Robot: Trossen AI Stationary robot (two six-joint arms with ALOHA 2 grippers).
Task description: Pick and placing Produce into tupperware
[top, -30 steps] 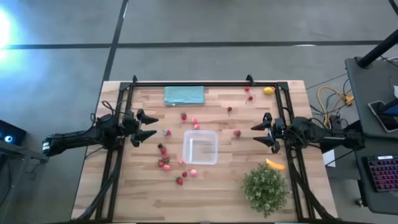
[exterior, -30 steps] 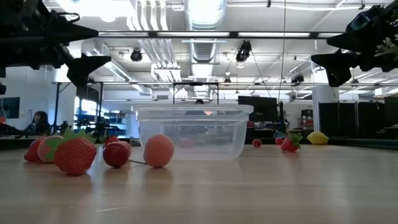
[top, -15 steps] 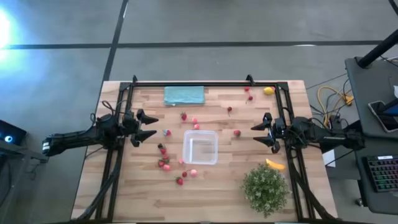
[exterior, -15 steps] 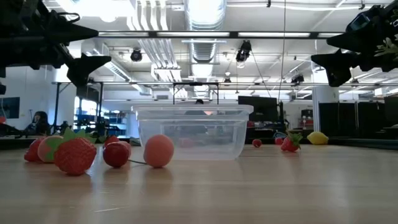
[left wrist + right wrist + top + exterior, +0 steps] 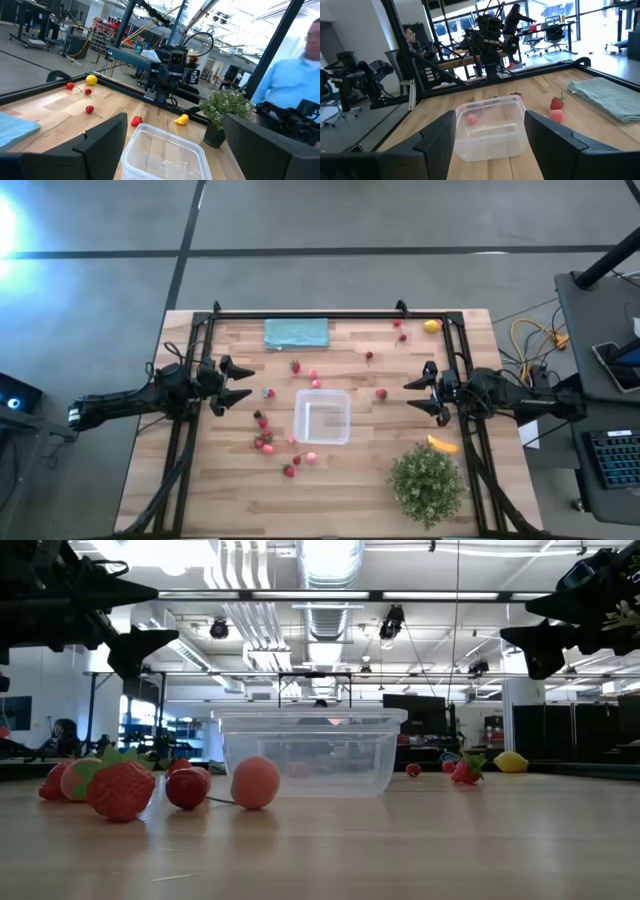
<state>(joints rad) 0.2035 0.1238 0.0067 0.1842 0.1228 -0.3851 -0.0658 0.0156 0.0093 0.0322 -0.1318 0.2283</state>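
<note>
Fingers of the left gripper (image 5: 240, 381) and right gripper (image 5: 420, 392) are spread, holding nothing, hovering either side of the empty clear container (image 5: 322, 416), with strawberries (image 5: 263, 443) scattered around it.

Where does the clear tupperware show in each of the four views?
High view: tupperware, table centre, between both arms.
Low view, centre, pink fruit before it.
Left wrist view, bottom centre.
Right wrist view, centre.
Shared landmark: the teal cloth, also in both wrist views, not the low view.
</note>
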